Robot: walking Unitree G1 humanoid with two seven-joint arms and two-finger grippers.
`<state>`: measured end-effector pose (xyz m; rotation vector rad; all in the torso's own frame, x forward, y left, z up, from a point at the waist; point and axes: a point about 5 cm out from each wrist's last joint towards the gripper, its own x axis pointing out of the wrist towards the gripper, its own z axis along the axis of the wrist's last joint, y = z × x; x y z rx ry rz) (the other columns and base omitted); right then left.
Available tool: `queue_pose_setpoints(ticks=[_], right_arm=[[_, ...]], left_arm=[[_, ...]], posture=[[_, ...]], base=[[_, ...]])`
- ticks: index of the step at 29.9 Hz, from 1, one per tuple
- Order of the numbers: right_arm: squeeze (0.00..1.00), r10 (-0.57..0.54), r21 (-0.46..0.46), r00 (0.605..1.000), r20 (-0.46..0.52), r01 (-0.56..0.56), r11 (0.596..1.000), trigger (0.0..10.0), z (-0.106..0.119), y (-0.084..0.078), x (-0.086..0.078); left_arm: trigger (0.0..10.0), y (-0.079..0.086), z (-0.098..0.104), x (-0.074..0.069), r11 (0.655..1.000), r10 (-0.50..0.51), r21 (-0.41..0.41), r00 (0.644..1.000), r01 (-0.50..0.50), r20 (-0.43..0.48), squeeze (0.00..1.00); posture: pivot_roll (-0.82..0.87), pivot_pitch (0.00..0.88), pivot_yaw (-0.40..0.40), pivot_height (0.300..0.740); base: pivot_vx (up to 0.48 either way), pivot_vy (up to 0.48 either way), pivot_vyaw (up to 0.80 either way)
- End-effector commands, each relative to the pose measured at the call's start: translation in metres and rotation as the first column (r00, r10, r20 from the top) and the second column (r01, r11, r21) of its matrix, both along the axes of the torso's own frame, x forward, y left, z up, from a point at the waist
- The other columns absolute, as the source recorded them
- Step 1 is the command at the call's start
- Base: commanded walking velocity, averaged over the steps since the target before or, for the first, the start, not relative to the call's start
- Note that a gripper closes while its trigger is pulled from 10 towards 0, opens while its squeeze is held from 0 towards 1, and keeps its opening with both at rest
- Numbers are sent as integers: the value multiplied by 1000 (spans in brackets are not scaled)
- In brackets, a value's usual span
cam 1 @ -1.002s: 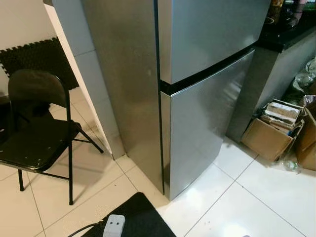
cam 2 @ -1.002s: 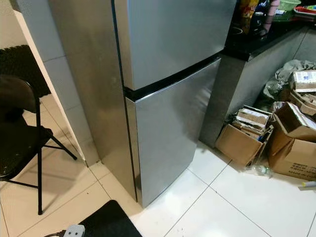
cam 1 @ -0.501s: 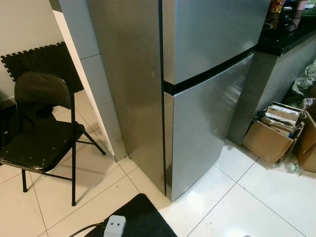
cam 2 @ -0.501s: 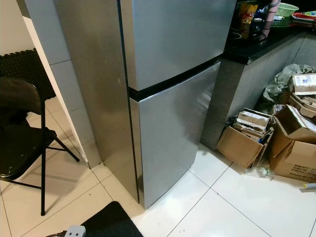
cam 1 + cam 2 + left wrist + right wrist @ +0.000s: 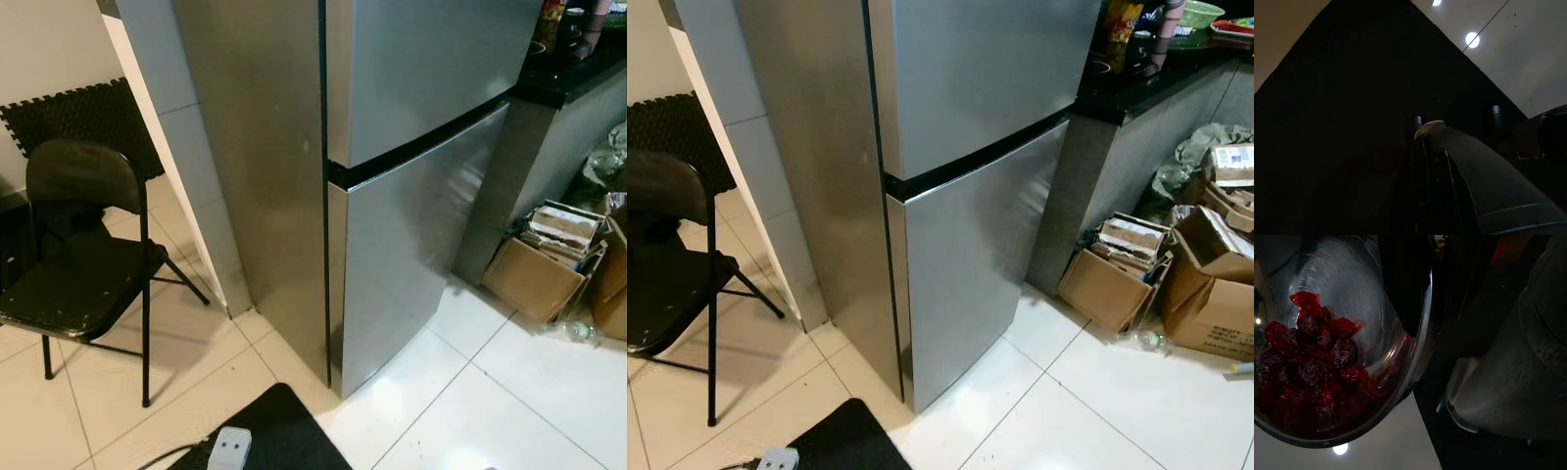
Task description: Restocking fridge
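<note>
The fridge (image 5: 392, 186) fills the upper middle of the head views, both doors shut, the upper door above the lower. At left of the frame a folding chair (image 5: 83, 269) stands on the floor (image 5: 509, 401), with a foam mat (image 5: 83, 117) against the wall behind it. At right, the tabletop (image 5: 1146, 83) adjoins the fridge and carries packets and a basket (image 5: 1200, 14). Below it, cardboard boxes (image 5: 1117, 274) sit on the floor. At bottom centre lies a mat (image 5: 279, 436) with a plug (image 5: 228, 449) at its left edge. In the right wrist view, a bowl (image 5: 1400, 372) holding wrapped candies sits under the right pincer's finger (image 5: 1405, 279).
</note>
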<state>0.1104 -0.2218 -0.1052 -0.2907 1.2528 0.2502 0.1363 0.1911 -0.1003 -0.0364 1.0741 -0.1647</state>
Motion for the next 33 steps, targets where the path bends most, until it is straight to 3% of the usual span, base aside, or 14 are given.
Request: queue_pose_setpoints(ticks=[1, 16, 33], right_arm=[[0, 19, 14, 1000, -9, -18, 1000, 10000, -2, 5, -3], [0, 16, 16, 1000, -7, -16, 1000, 10000, -2, 7, -3], [0, 16, 14, 1000, -8, -16, 1000, 10000, -2, 7, -3]], left_arm=[[10000, 4, 0, -2, 1000, -11, 10, 1000, 11, -7, 0], [10000, 4, 0, -2, 1000, -1, 6, 1000, 1, 1, 0], [10000, 2, -1, -4, 1000, 19, -7, 1000, -19, -17, 0]], posture=[[15, 0, 8, 740], [16, 0, 11, 740], [16, 0, 10, 740]], base=[[345, 0, 0], [345, 0, 0], [0, 0, 0]])
